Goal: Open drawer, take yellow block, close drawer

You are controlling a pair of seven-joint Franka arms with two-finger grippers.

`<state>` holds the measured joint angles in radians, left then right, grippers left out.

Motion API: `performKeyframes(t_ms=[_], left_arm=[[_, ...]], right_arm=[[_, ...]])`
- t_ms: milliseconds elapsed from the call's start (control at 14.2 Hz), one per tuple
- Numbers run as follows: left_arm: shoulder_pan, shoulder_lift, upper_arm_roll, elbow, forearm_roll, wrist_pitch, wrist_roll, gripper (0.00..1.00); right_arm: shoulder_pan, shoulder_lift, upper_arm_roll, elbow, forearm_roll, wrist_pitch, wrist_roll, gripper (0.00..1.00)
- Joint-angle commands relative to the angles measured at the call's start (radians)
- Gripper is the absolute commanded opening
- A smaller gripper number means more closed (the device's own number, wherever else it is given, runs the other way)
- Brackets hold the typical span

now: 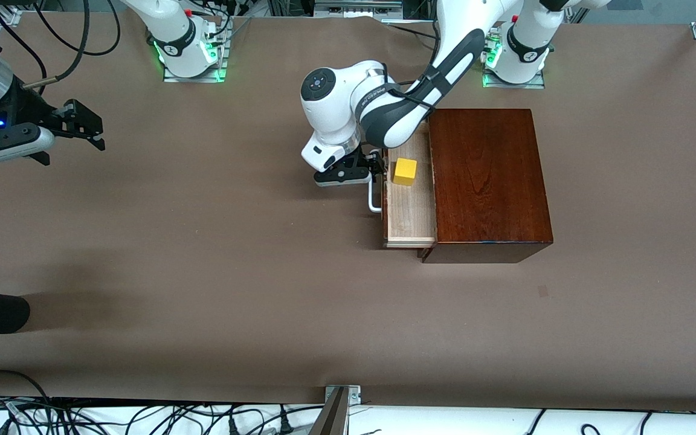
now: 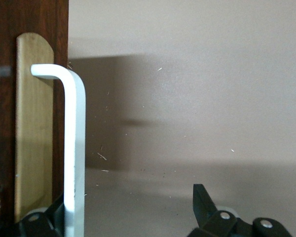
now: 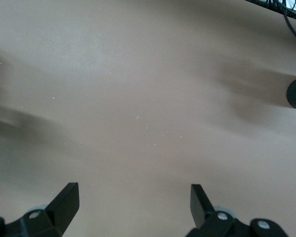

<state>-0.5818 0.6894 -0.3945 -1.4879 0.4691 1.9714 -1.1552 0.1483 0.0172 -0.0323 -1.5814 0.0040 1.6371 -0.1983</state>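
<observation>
Right gripper [image 1: 85, 130] hangs over bare table [image 1: 203, 272] at about 9 o'clock in the front view, fingers spread wide with nothing between them; that arm waits. At centre, the left gripper [image 1: 367, 172] sits at the white handle [image 1: 374, 196] of the drawer [image 1: 411, 211]. In the left wrist view the jaws stand wide apart: one finger [image 2: 42, 219] is right by the handle bar [image 2: 74, 148], the other [image 2: 207, 205] well clear, so nothing is gripped as far as I can tell. The drawer is out of the dark wooden box [image 1: 487, 181] only partway, its front toward the right arm's end of the table. My read: the step in hand is the opening pull, or a let-go ahead of the pick. If pulling more, hook or close on the bar mid-length and draw straight along the slide axis; an off-axis pull could skew the tray or drag the box. Go slow near full travel. Contents: one yellow block [image 1: 405, 171] sits on the pale drawer floor, toward the 12 o'clock end, just beside the drawer front and near the left gripper. Rest of the exposed floor is bare. The part of the tray inside the box is hidden.
</observation>
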Motion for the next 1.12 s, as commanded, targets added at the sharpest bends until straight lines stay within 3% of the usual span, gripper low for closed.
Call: performKeyframes(t_ms=[0,562,773,1055], left_arm=[[-0.026,0.042,-0.013,0.073,0.063,-0.073,0.002,1.00],[-0.032,-0.007,-0.024,0.101,0.160,-0.272,0.093,1.00],[-0.017,-0.112,-0.023,0.100,0.119,-0.289,0.161,1.00],[0.081,-0.238,-0.020,0.098,-0.048,-0.319,0.259,1.00]], right_arm=[[-0.004,0.001,-0.003,0.009,0.017,-0.005,-0.009,1.00],[-0.006,0.001,-0.003,0.009,0.017,-0.002,-0.012,1.00],[-0.007,0.001,-0.003,0.009,0.019,0.004,-0.010,1.00],[-0.006,0.009,-0.001,0.014,0.021,0.013,-0.018,1.00]])
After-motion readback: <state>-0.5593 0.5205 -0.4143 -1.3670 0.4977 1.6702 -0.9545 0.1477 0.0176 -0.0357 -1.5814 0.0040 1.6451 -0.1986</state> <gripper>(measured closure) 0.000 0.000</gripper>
